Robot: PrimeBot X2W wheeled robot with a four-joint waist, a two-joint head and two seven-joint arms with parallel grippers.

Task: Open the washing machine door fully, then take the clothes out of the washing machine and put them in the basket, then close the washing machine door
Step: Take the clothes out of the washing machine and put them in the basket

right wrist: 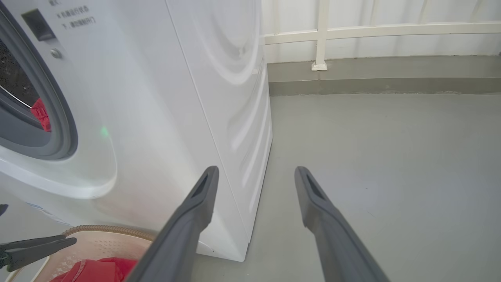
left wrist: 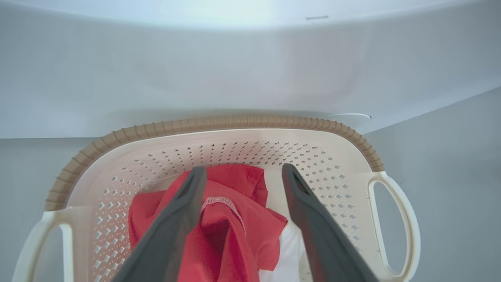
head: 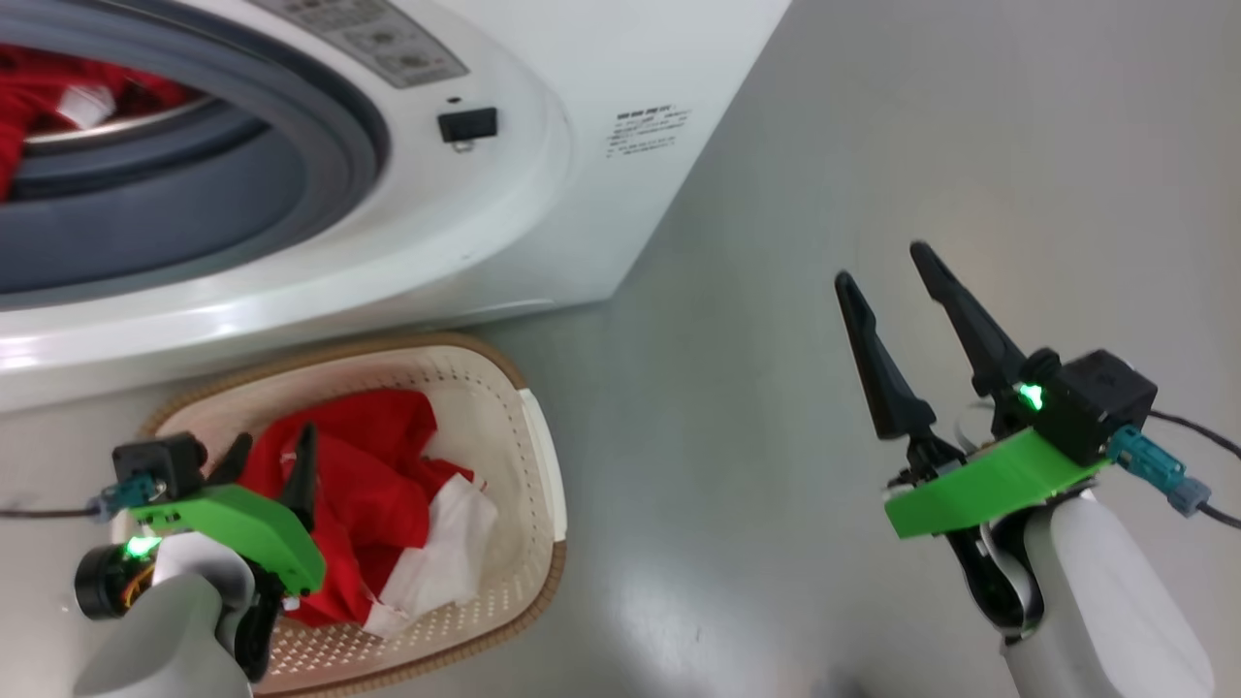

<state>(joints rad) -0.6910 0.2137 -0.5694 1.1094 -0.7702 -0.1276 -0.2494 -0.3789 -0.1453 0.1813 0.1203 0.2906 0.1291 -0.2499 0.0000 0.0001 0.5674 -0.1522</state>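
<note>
**Our two tools at the open washing machine, with red clothes lying in the basket**

The white washing machine stands on the grey floor. Its grey label and a small printed label on the front carry writing too small for us to read. A black latch slot sits beside the grey rubber ring. More red fabric with a white patch lies in the drum. The cream perforated basket, brown-rimmed, stands on the floor just before the machine and holds a heap of red and white clothes. Our left tool hovers over that heap, fingers parted, gripping nothing. Our right tool hangs well apart over the floor, fingers spread wide and empty.
</note>
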